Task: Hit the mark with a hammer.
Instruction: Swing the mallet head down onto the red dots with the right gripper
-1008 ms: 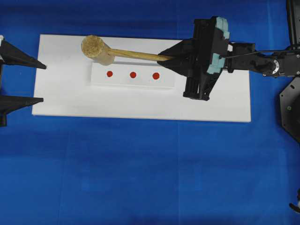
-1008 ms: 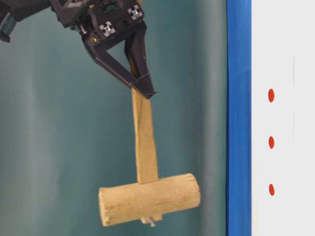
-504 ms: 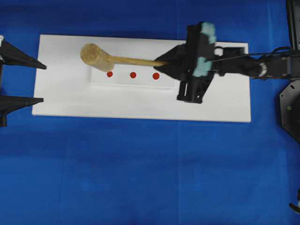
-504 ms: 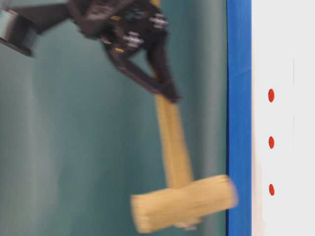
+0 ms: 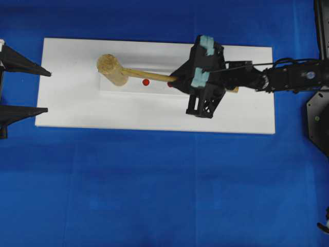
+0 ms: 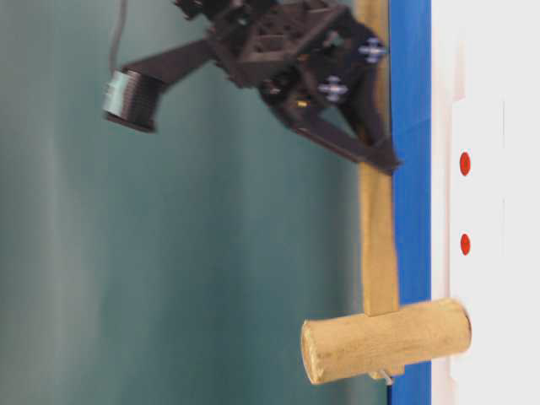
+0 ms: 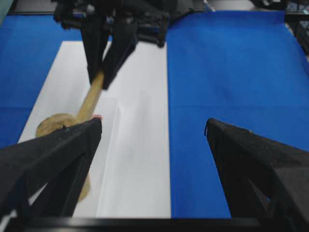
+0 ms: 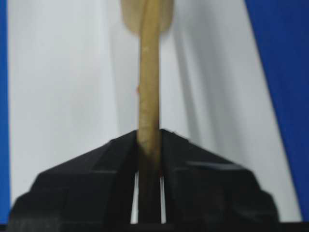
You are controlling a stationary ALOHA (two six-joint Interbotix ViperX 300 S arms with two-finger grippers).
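Note:
The light wooden hammer (image 5: 112,69) lies low across the white board (image 5: 72,108), and my right gripper (image 5: 177,81) is shut on its handle (image 8: 148,72). Its thick head (image 6: 384,342) rests end-on against the raised white strip (image 5: 154,90) and covers the leftmost mark. The middle red mark (image 5: 146,82) shows just below the handle. A third mark (image 5: 169,84) peeks out beside the right gripper's fingers. In the table-level view two marks (image 6: 465,245) are visible. My left gripper (image 5: 48,91) hangs open and empty at the board's left end, apart from the hammer.
Blue cloth (image 5: 154,185) surrounds the board on all sides. The right arm (image 5: 277,80) stretches in from the right edge over the board. A black base part (image 5: 318,118) stands at the far right.
The right gripper swung down with the hammer. The head dropped from above the board onto the leftmost mark. The left gripper stayed still.

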